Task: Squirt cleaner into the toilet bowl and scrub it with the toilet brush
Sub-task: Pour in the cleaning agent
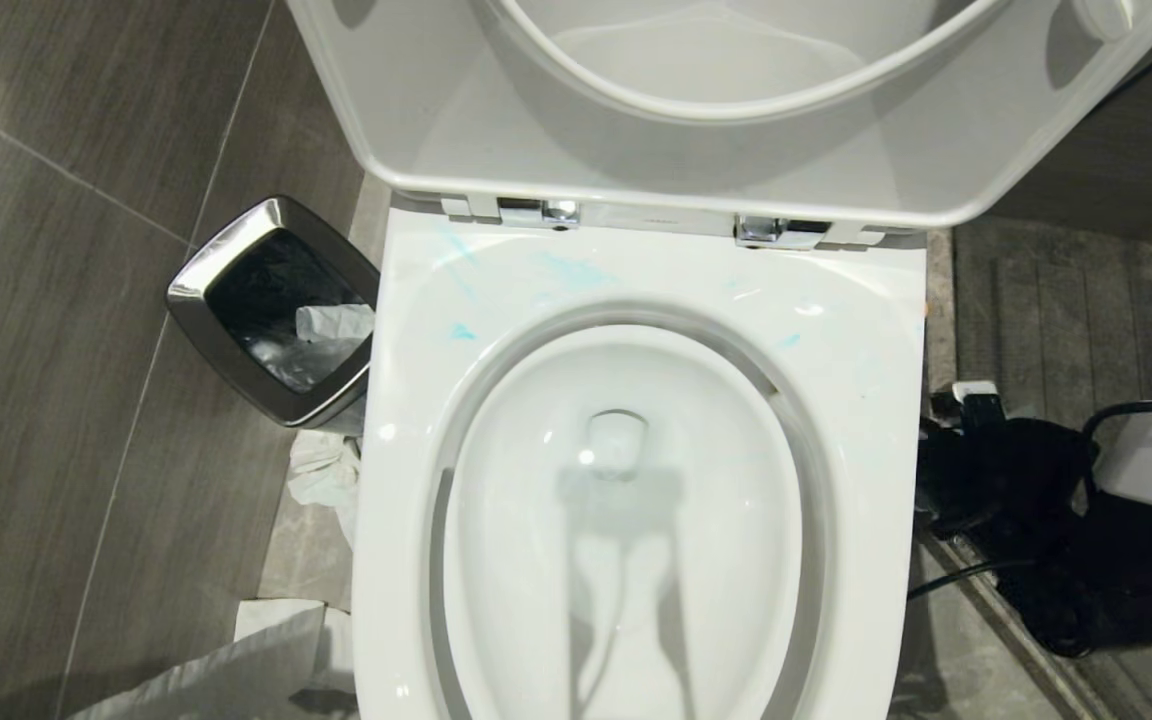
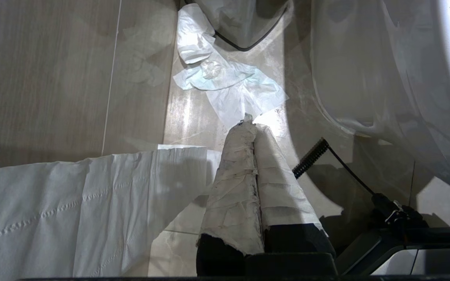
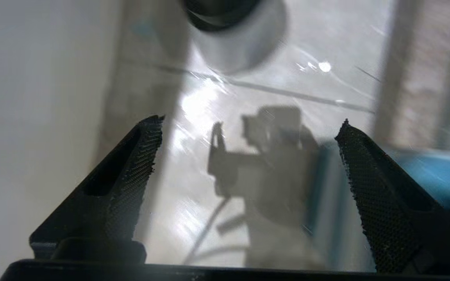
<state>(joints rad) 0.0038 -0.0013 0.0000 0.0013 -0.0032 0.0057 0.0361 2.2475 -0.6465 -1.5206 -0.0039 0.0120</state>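
The toilet bowl [image 1: 866,330] fills the head view, with its seat and lid [image 1: 436,120] raised. Faint turquoise smears of cleaner [image 1: 461,330] mark the broad rim. Only my right gripper shows in the head view. My left gripper [image 2: 248,119] hangs low beside the toilet's base [image 2: 385,78]; its white-wrapped fingers are pressed together, shut, with nothing between them. My right gripper [image 3: 251,121] stands wide open and empty above the glossy floor, its shadow lying between the fingers. A blurred blue shape [image 3: 436,171] lies just beyond its one finger. The toilet brush is out of view.
A chrome-rimmed square bin [image 1: 276,310] with crumpled paper stands left of the bowl. Loose tissue sheets [image 2: 72,210] and wads [image 2: 225,78] lie on the floor there. Black cables and a white device [image 1: 1036,510] crowd the right side. A white cylinder [image 3: 240,47] stands ahead of the right gripper.
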